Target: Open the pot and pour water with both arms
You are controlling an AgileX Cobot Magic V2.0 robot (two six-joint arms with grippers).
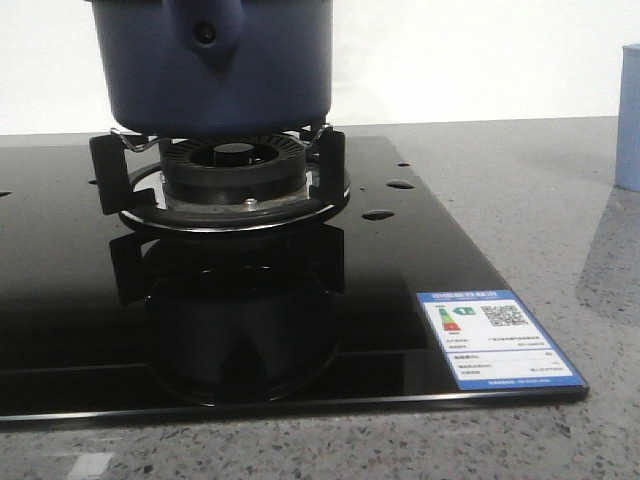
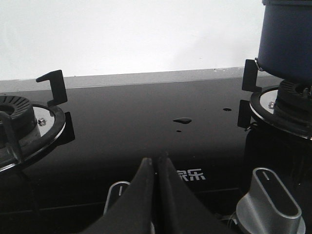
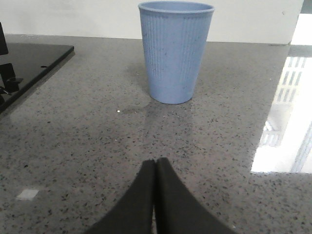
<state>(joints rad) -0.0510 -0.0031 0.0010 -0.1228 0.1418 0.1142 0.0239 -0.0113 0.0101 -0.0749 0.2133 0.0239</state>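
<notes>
I see the pot (image 1: 220,65) sitting on the black burner stand (image 1: 232,175) of the stove (image 1: 400,260). Its handle stub with the little hole points at me. I cannot see its lid in any picture, so I cannot tell if it is on.

My left hand (image 2: 156,168) is pinched tight with nothing in it. It hangs low over the stove, near the silver knobs (image 2: 268,202). The pot (image 2: 287,39) is ahead of this hand and off to its right side, higher than the fingertips.

My right hand (image 3: 156,170) is pinched tight too, and it is empty. It hangs low over the gray table (image 3: 73,122). The light blue cup (image 3: 174,51) stands straight ahead of it.

I think the left hand is nearer to the pot, so it should open wide, go up and reach right. The right hand is better placed for the cup.
</notes>
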